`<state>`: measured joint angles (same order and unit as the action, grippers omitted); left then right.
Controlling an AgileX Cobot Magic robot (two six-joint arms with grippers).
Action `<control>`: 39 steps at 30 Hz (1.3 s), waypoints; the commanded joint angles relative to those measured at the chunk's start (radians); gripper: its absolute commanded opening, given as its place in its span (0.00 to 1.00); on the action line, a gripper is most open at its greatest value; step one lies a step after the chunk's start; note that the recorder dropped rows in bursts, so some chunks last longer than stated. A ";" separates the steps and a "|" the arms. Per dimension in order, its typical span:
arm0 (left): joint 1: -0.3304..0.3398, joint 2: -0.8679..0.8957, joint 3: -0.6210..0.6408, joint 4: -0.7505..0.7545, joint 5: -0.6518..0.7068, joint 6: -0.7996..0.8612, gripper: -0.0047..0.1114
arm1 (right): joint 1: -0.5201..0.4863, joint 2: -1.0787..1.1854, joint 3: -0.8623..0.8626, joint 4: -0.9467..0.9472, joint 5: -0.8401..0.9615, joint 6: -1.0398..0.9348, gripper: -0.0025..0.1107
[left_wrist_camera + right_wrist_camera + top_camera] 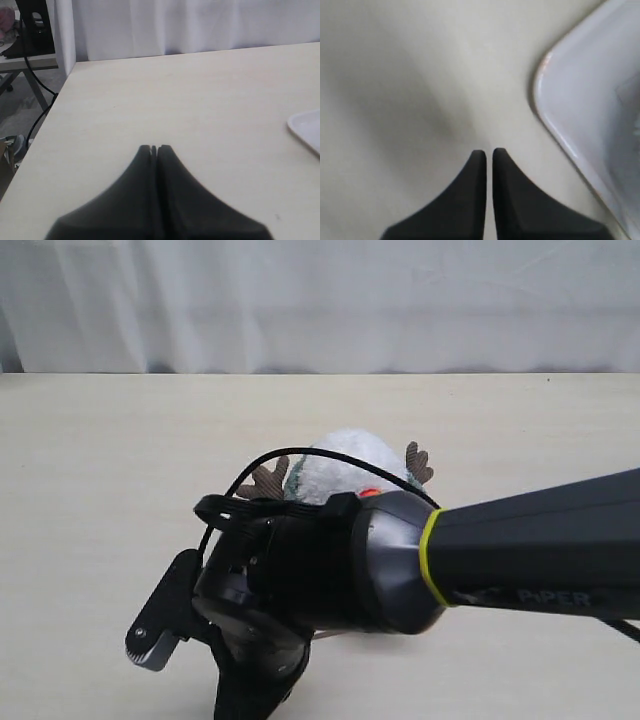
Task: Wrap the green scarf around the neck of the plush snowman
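While my right arm crosses in front of it, snowman sits mid-table, only its white fluffy top clear above my wrist housing. Orange nose peeks just over the housing. Brown antler arms stick out on both sides. Slivers of grey-green scarf show against the fluff just beside each antler arm. How the scarf lies lower down: hidden. Neck: hidden behind the housing, cannot tell whether it is wrapped.

Black cable arcs from the housing across the front of the snowman.

Right claw: clenched, jaws drawn together with only a thin slit between, nothing in it. It hangs over bare table, with the rounded corner of a white tray near. Something greyish lies in the tray, too blurred to name.

Left claw: clenched too, jaws touching, empty. Pale table beneath it, a tray corner at the edge of its view.

White curtain behind the table.
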<state>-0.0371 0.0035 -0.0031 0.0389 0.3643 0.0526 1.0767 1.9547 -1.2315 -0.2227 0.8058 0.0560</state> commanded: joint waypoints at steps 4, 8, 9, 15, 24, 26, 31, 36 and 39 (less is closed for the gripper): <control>0.001 -0.004 0.003 0.001 -0.010 -0.004 0.04 | -0.005 0.022 0.004 0.101 -0.078 -0.175 0.06; 0.001 -0.004 0.003 0.001 -0.010 -0.004 0.04 | -0.009 0.057 0.004 0.078 -0.100 -0.175 0.06; 0.001 -0.004 0.003 0.001 -0.010 -0.004 0.04 | -0.012 0.068 0.004 0.071 -0.104 -0.175 0.06; 0.001 -0.004 0.003 0.001 -0.010 -0.004 0.04 | -0.042 0.092 0.004 0.065 -0.123 -0.175 0.06; 0.001 -0.004 0.003 0.001 -0.010 -0.004 0.04 | -0.115 0.092 0.000 0.051 -0.182 -0.175 0.06; 0.001 -0.004 0.003 0.001 -0.010 -0.004 0.04 | -0.129 0.092 0.000 0.047 -0.212 -0.175 0.06; 0.001 -0.004 0.003 0.001 -0.010 -0.004 0.04 | -0.160 0.092 0.000 0.037 -0.280 -0.175 0.06; 0.001 -0.004 0.003 0.001 -0.010 -0.004 0.04 | -0.173 0.092 0.000 0.027 -0.270 -0.175 0.06; 0.001 -0.004 0.003 0.001 -0.010 -0.004 0.04 | -0.173 0.092 0.000 0.027 -0.254 -0.175 0.06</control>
<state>-0.0371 0.0035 -0.0031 0.0407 0.3643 0.0526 0.9101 2.0471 -1.2315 -0.1871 0.5412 -0.1135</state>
